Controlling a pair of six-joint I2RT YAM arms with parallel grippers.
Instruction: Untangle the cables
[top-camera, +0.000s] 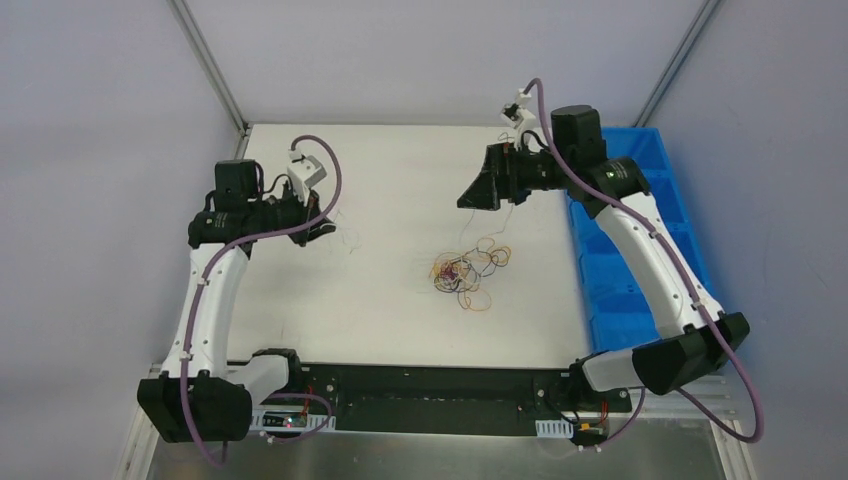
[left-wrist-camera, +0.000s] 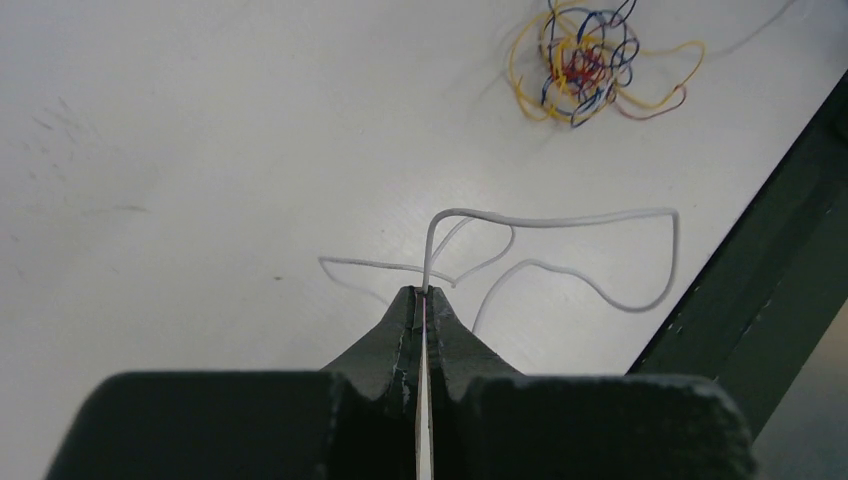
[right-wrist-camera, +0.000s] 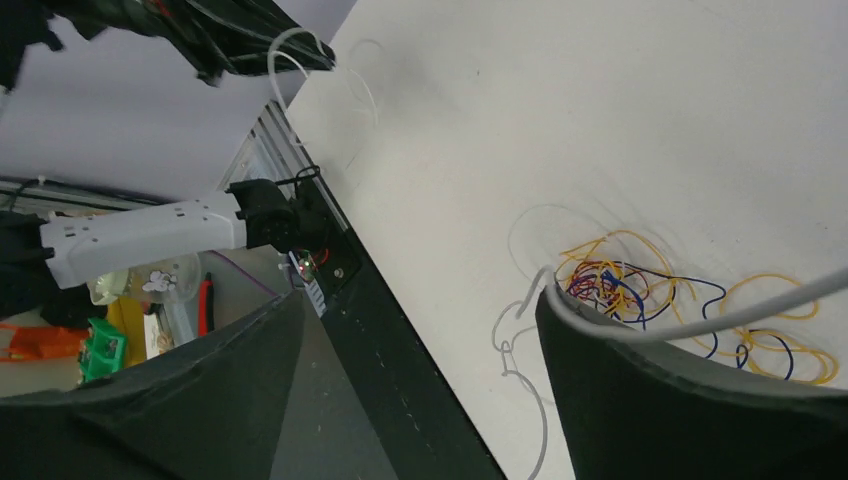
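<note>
So, the cable clump (top-camera: 465, 270) sits mid-counter, slightly right of centre: orange, red, blue-black and yellow loops knotted together, with loose orange loops at its edges. One white wire (left-wrist-camera: 560, 222) hangs well apart from the clump on the left side, curling in open loops in the air.

The left gripper (left-wrist-camera: 425, 295) has its jaws clenched on one end of that white wire, well above the surface. The right gripper (top-camera: 478, 192) hangs raised behind and above the clump, jaws spread wide and holding nothing. In the right wrist view another white strand (right-wrist-camera: 700, 318) runs along the edge of one finger; I cannot tell whether it is hooked there or only passes in front.

Judgement on the step in hand: the white wire looks separated, so set it down flat on the left, well away from the clump, then let go cleanly. Next, the right arm should come down on an outer orange loop, not the knotted core, and pinch a single strand. Pull slowly outward while the other arm pins the clump, or the whole knot will likely drag along. Wires this thin slip easily, so grip near the fingertips. The blue bin (top-camera: 640, 250) stands at the right edge.
</note>
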